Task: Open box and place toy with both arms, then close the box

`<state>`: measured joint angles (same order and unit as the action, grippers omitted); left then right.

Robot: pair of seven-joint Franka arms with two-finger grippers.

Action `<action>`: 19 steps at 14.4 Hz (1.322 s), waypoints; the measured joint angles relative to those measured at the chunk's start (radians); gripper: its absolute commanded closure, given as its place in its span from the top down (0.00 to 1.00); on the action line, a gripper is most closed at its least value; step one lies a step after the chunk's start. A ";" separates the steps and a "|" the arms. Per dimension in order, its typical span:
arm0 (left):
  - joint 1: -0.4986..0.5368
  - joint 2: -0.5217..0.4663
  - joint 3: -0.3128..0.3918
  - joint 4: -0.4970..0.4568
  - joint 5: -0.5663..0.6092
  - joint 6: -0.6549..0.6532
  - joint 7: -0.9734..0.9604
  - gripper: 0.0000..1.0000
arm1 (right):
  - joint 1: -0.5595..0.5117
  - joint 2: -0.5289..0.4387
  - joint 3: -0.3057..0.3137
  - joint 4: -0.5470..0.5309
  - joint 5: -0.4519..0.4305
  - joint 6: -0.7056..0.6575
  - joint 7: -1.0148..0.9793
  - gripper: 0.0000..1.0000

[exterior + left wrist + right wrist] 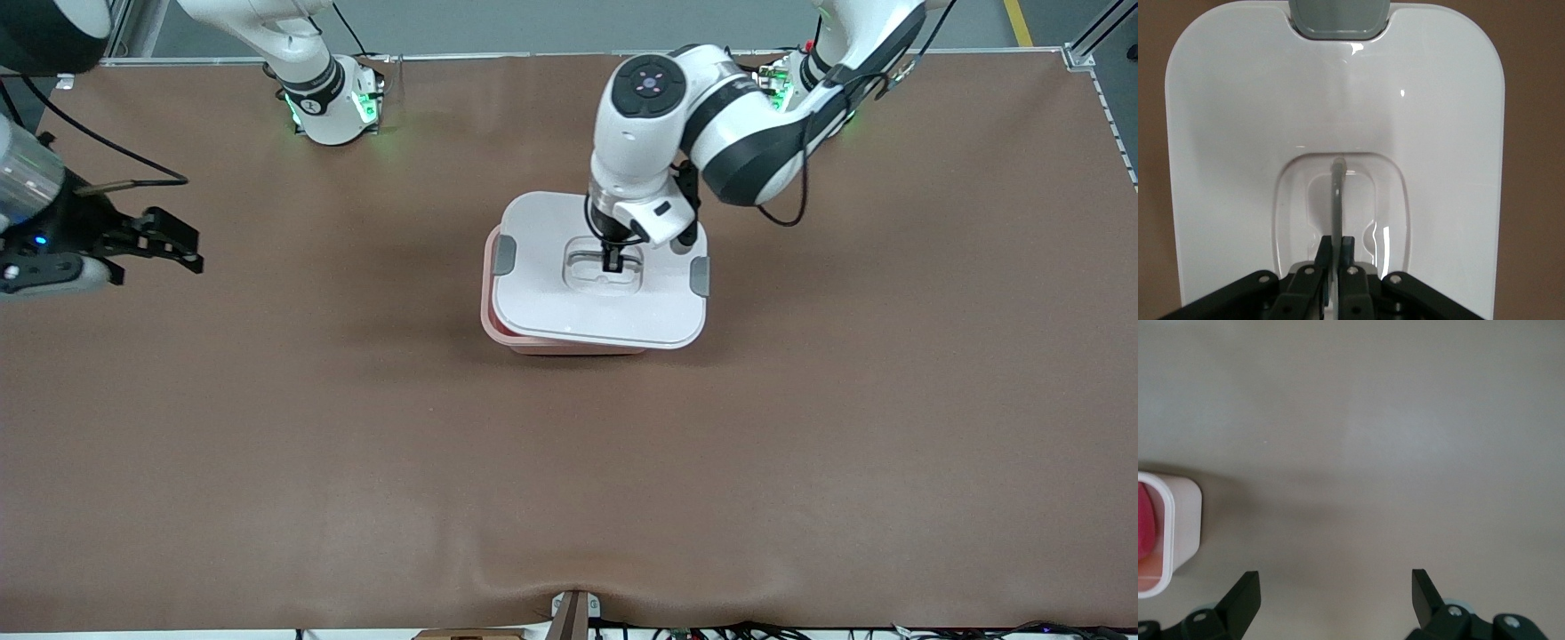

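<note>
The box (pixel 533 343) is a pale-pink tub at mid-table, mostly covered by its white lid (pixel 569 307). The lid lies askew over it, leaving the tub's rim showing toward the right arm's end. My left gripper (pixel 613 262) is over the lid's centre recess, shut on the thin grey handle (pixel 1336 193); the left gripper (pixel 1337 248) pinches it between both fingers. Grey clips (pixel 504 255) sit at the lid's short ends. The right wrist view shows a corner of the box (pixel 1179 520) with the hot-pink toy (pixel 1143 520) inside. My right gripper (pixel 182 249) is moving, open over bare table.
The brown mat (pixel 800 427) covers the whole table. Both arm bases (pixel 333 107) stand along the edge farthest from the front camera. A small bracket (pixel 573 613) sits at the nearest table edge.
</note>
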<state>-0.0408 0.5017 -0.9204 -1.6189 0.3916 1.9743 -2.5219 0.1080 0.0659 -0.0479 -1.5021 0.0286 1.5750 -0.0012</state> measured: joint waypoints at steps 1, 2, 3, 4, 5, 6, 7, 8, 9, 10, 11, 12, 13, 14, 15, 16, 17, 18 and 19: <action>-0.016 0.018 0.004 0.008 0.018 0.000 -0.018 0.00 | -0.010 -0.007 0.000 -0.003 0.000 -0.012 0.048 1.00; -0.031 0.031 0.015 0.014 0.027 0.000 -0.025 0.00 | -0.019 -0.010 0.000 -0.004 0.000 -0.026 0.089 1.00; -0.051 0.039 0.034 0.021 0.032 0.001 -0.026 0.00 | -0.029 -0.011 0.000 -0.004 -0.001 -0.038 0.114 1.00; -0.076 0.046 0.058 0.030 0.034 0.002 -0.026 0.00 | -0.042 -0.011 0.001 -0.006 -0.001 -0.044 0.126 1.00; -0.104 0.050 0.085 0.038 0.035 0.002 -0.026 0.00 | -0.055 -0.011 0.000 -0.008 -0.001 -0.045 0.131 1.00; -0.132 0.053 0.112 0.045 0.035 0.002 -0.026 0.00 | -0.066 -0.011 0.000 -0.009 -0.005 -0.048 0.133 1.00; -0.155 0.055 0.133 0.049 0.035 0.002 -0.029 0.00 | -0.072 -0.011 0.000 -0.009 -0.018 -0.056 0.135 1.00; -0.175 0.057 0.148 0.054 0.035 0.002 -0.037 0.00 | -0.073 -0.011 0.000 -0.009 -0.034 -0.066 0.137 1.00; -0.192 0.059 0.162 0.058 0.035 0.002 -0.048 0.00 | -0.073 -0.011 0.002 -0.009 -0.046 -0.072 0.139 1.00; -0.207 0.062 0.175 0.065 0.035 0.002 -0.057 0.00 | -0.073 -0.011 0.003 -0.009 -0.051 -0.073 0.139 1.00; -0.221 0.065 0.186 0.070 0.035 0.002 -0.064 0.00 | -0.073 -0.011 0.005 -0.009 -0.052 -0.073 0.139 1.00; -0.233 0.068 0.195 0.074 0.035 0.002 -0.069 0.00 | -0.073 -0.011 0.007 -0.009 -0.052 -0.073 0.139 1.00; -0.245 0.072 0.204 0.076 0.035 0.002 -0.071 0.00 | -0.073 -0.011 0.009 -0.009 -0.052 -0.073 0.134 1.00; -0.258 0.075 0.216 0.079 0.035 0.002 -0.072 0.00 | -0.073 -0.011 0.011 -0.009 -0.051 -0.067 0.121 1.00; -0.274 0.079 0.231 0.081 0.035 0.002 -0.072 0.00 | -0.073 -0.011 0.011 -0.009 -0.051 -0.050 0.094 1.00; -0.289 0.081 0.247 0.082 0.036 0.003 -0.072 0.00 | -0.073 -0.011 0.010 -0.009 -0.051 -0.035 0.063 1.00; -0.302 0.082 0.260 0.083 0.036 0.003 -0.072 0.00 | -0.073 -0.011 0.010 -0.009 -0.051 -0.029 0.042 1.00; -0.311 0.084 0.267 0.084 0.036 0.004 -0.072 0.00 | -0.073 -0.011 0.010 -0.009 -0.051 -0.029 0.030 1.00; -0.315 0.084 0.269 0.084 0.036 0.004 -0.072 0.00 | -0.073 -0.011 0.010 -0.009 -0.051 -0.029 0.027 1.00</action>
<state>-0.3556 0.5862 -0.6512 -1.5347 0.4272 1.9781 -2.5941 0.0348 0.0552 -0.0378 -1.5113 -0.0222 1.5462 0.0258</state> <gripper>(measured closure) 0.934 0.000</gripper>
